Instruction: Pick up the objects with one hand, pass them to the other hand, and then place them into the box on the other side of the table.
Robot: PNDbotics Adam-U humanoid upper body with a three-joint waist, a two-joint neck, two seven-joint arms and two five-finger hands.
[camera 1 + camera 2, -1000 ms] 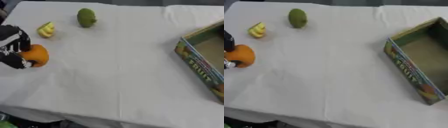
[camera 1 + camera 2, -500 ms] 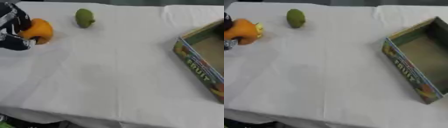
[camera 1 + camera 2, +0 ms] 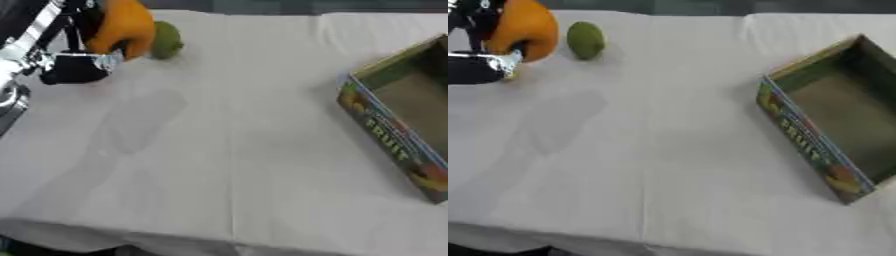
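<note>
My left hand point(image 3: 74, 62) is raised at the upper left, its fingers curled round an orange fruit point(image 3: 127, 27) held above the table. A green fruit point(image 3: 585, 40) lies on the white cloth just right of the orange one. The open cardboard fruit box point(image 3: 802, 130) stands at the right edge and looks empty inside. The small yellow object seen before is hidden behind my hand. My right hand shows in no view.
A white cloth point(image 3: 227, 150) covers the whole table, with its front edge near the bottom of the views. My left arm's silver and black forearm point(image 3: 17, 45) comes in from the upper left corner.
My left hand has lifted the orange fruit up and toward the right, now beside the green fruit. It covers the yellow object. The camera view has shifted slightly.
</note>
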